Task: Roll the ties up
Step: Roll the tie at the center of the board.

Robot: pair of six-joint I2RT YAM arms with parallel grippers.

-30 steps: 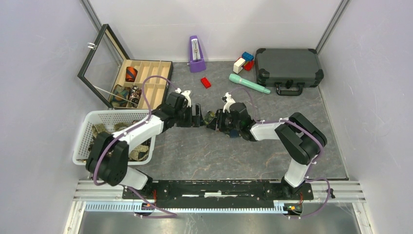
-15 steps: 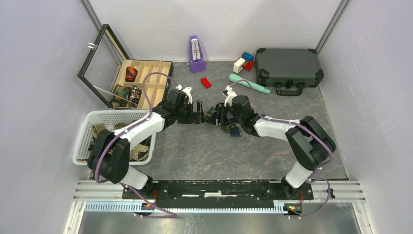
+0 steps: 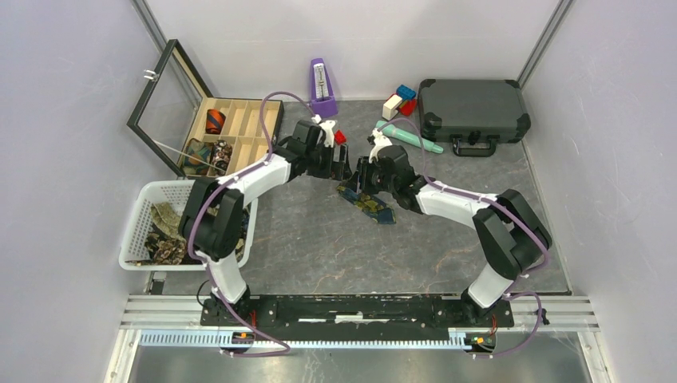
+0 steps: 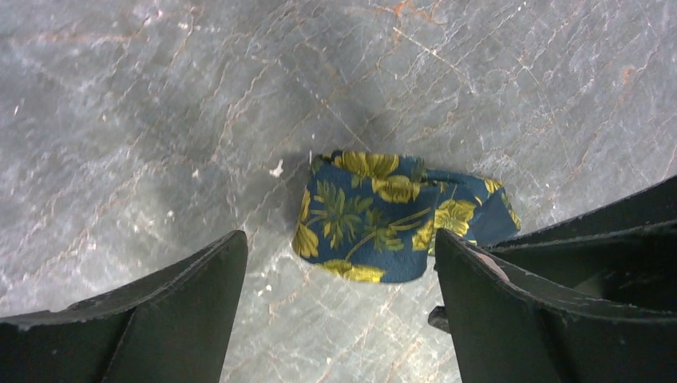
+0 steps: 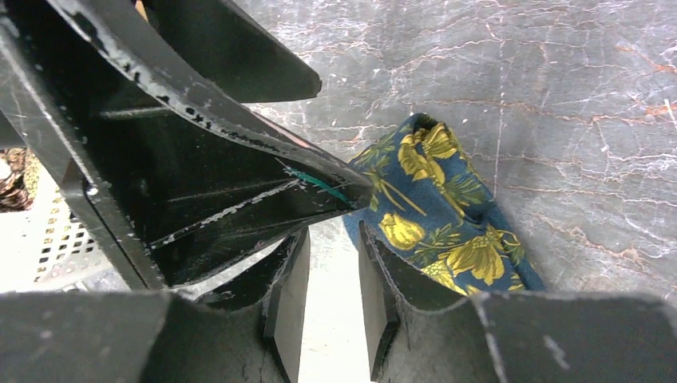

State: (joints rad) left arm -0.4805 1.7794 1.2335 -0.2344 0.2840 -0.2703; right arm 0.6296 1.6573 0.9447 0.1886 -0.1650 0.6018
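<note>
A navy tie with yellow flowers lies loosely folded on the grey table. My left gripper is open just behind it. In the left wrist view the tie lies on the table below the wide-spread fingers of the left gripper. My right gripper is beside the left one, its jaws a narrow gap apart and empty. In the right wrist view the tie lies just right of the right gripper. More ties fill the white basket.
An open wooden box at the back left holds rolled coils. A red block, a teal tool, a purple metronome and a black case stand behind the grippers.
Both grippers have moved toward the back of the table, still close together. The tie that lay on the table beneath them now lies in front of them.
</note>
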